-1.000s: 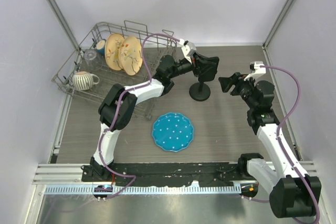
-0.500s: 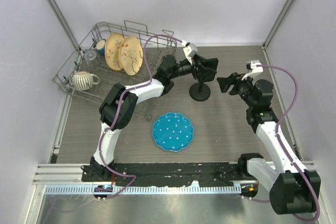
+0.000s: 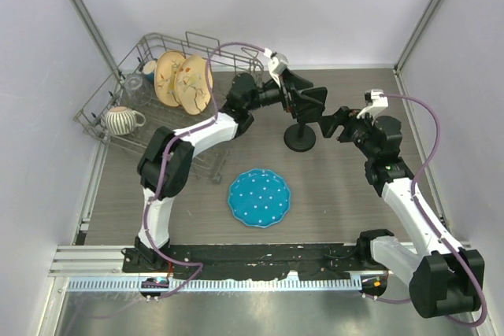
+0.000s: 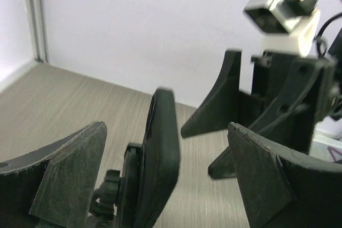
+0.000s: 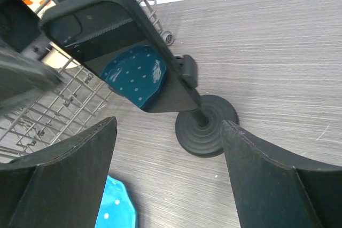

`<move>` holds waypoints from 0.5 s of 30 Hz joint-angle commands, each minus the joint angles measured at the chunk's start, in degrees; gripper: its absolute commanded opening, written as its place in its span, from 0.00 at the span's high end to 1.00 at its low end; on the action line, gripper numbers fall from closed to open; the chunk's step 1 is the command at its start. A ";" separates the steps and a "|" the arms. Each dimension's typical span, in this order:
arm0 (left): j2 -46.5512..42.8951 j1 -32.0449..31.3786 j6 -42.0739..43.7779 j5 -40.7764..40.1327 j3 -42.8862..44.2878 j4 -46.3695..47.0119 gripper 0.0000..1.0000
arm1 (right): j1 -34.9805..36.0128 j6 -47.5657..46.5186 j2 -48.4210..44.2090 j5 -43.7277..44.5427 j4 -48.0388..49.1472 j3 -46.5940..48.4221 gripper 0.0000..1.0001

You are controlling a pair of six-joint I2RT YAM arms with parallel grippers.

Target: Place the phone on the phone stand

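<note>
The thin glossy black rectangular phone [image 4: 160,153] is seen edge-on in the lower middle of the left wrist view, tilted and seated against the clamp bracket of the small black disc-based phone stand [image 5: 206,129]. In the overhead view both are found just right of centre, in the upper half.

The left claw [image 4: 165,132] is spread wide around the phone, with a gap visible on either side, so nothing is gripped. The right claw [image 5: 168,124] is likewise wide and empty, close beside the stand on its right in the overhead view.

The placement is judged done or nearly so; whether the bracket truly grips the phone cannot be told. The main hazard is judged to lie in withdrawal. Were a finger of the left claw dragged against the phone's edge, the phone could be levered off the bracket, or the stand toppled onto the grey wood-grain tabletop [image 3: 346,194]. The same could be caused by a nudge of the stem from the nearby right claw.
</note>
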 commanded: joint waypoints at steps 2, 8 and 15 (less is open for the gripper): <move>-10.66 3.83 -3.88 0.40 -0.11 1.25 0.00 | 6.80 -2.82 -0.33 12.45 -7.63 7.75 0.16; -13.39 3.92 -12.76 4.79 3.49 -0.87 0.00 | 13.56 -8.01 1.51 19.41 -14.58 13.64 0.15; -22.77 3.92 -9.53 4.89 -0.63 -4.63 0.00 | 21.04 -9.77 2.74 32.52 -14.50 17.69 0.15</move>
